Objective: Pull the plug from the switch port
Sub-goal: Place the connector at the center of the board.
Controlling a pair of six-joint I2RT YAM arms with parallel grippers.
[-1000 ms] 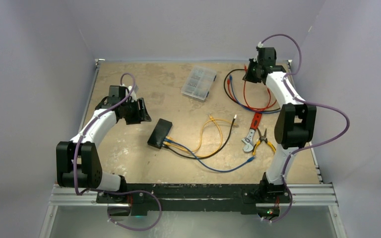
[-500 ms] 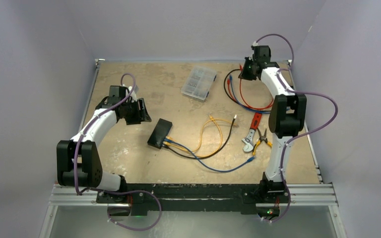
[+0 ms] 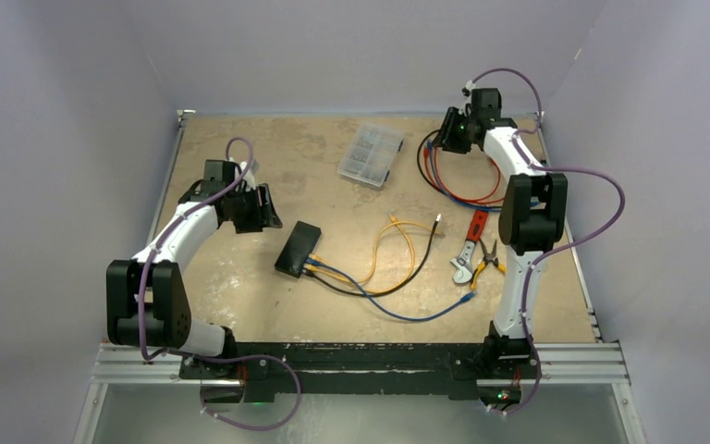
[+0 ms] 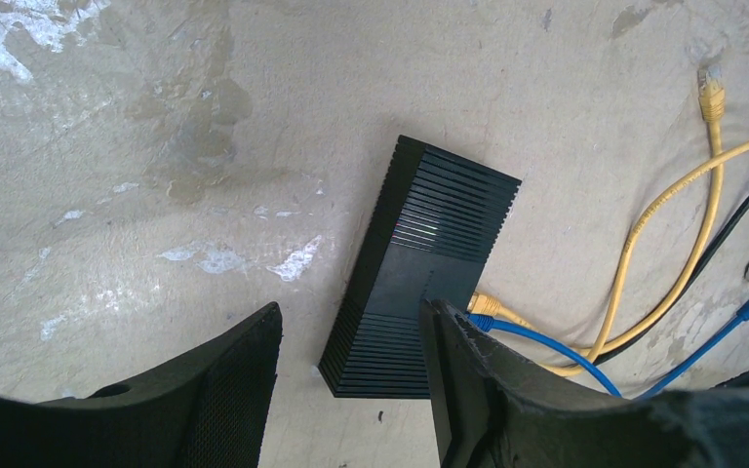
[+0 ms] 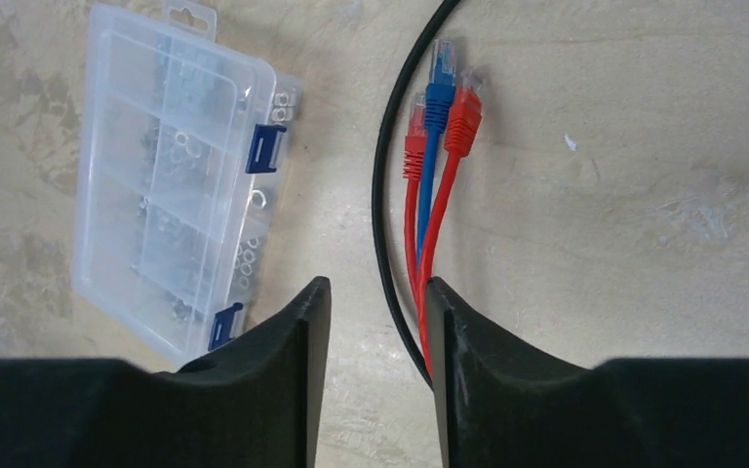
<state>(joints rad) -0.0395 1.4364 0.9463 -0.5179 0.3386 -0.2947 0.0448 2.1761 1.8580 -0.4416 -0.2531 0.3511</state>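
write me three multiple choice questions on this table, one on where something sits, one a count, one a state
1. Where does the clear plastic case lie relative to the switch?
A) farther from the arm bases
B) nearer the bases
C) on top of it

2. How many loose plugs lie together ahead of the right fingers?
A) one
B) three
C) five

3. How are the left fingers?
A) shut on the switch
B) shut on a yellow cable
C) apart, holding nothing

1 A: the top view shows the case beyond the switch, toward the far edge.
2 B: the right wrist view shows two red plugs and one blue plug.
3 C: the left wrist view shows them apart, gripping nothing.
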